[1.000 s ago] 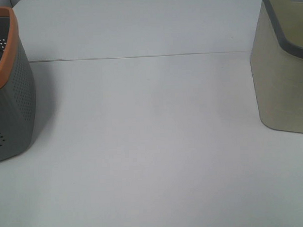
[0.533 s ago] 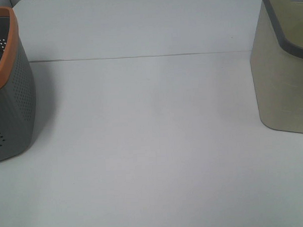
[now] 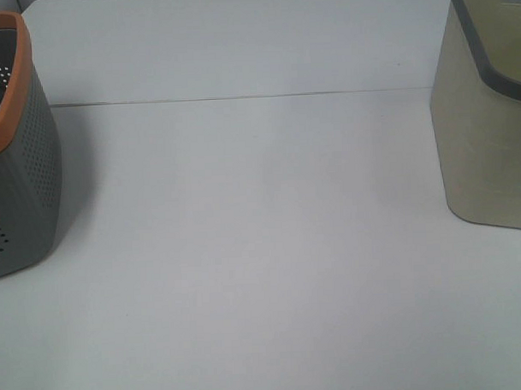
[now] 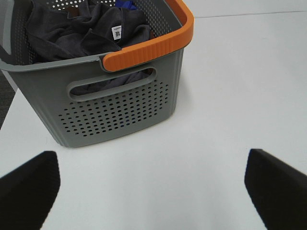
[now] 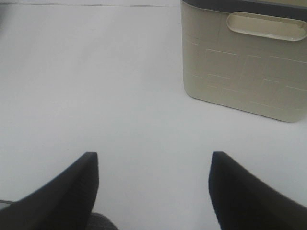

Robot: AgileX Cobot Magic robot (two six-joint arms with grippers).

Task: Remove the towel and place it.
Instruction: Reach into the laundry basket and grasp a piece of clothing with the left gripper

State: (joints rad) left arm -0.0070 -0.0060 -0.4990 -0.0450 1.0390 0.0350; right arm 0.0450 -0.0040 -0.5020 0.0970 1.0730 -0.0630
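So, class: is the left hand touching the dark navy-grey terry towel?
Apart. The left wrist view shows white table between the open left hand and the grey perforated orange-rimmed basket where the towel lies.

Baskets I count: two, grey basket (image 4: 115, 110) and beige bin (image 5: 244, 67)
Towels I see: one towel (image 4: 81, 28)
Grippers I run: two, left gripper (image 4: 151, 154), right gripper (image 5: 154, 154)

No visible change from 1 s ago.
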